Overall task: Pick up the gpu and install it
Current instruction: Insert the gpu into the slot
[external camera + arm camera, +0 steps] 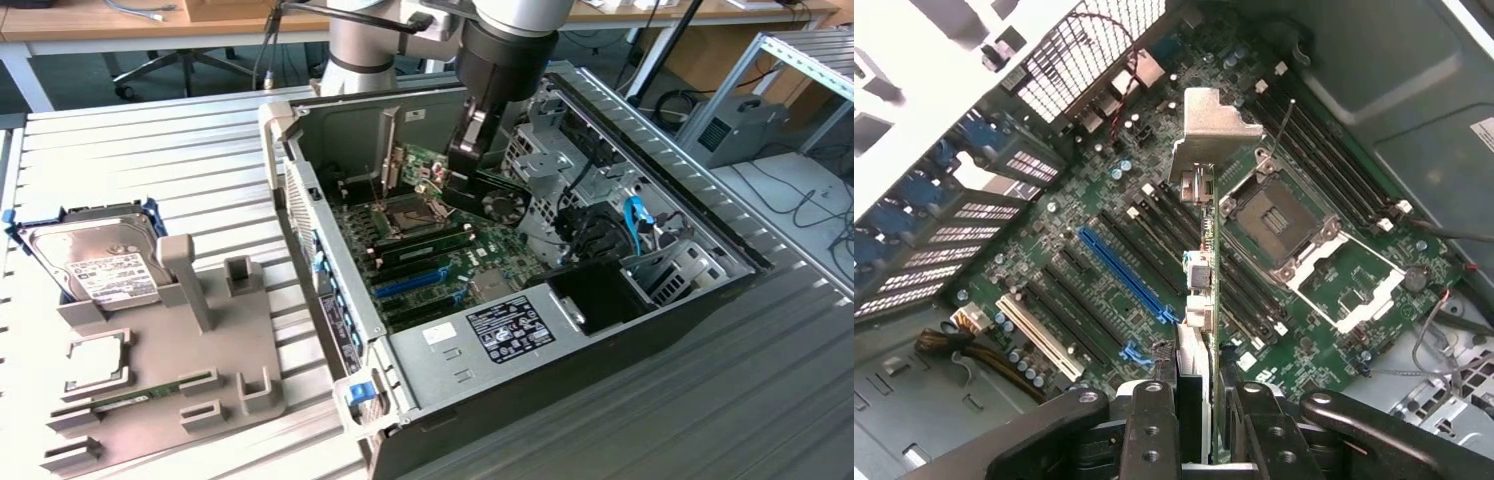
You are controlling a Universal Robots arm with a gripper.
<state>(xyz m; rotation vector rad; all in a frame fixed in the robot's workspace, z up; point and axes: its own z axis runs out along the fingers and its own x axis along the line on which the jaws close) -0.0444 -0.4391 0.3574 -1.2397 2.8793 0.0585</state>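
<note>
Exterior view: the open steel computer case (694,290) lies on its side on the ribbed table (160,150), and the gripper (461,185) hangs inside it over the green motherboard (441,260). In the wrist view its black fingers (1154,425) pinch the gpu (1199,270), a thin card held edge-on, silver bracket (1212,125) at the far end. The step in hand looks like installing; it calls for lining the card's edge with the long blue slot (1126,272) beside it.

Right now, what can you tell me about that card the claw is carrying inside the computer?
The gpu is a thin card seen edge-on, with a bent silver metal bracket at its far end. It stands on edge, pinched between the black claw fingers, poised over the green motherboard between the long slots and the processor socket, not yet seated.
</note>
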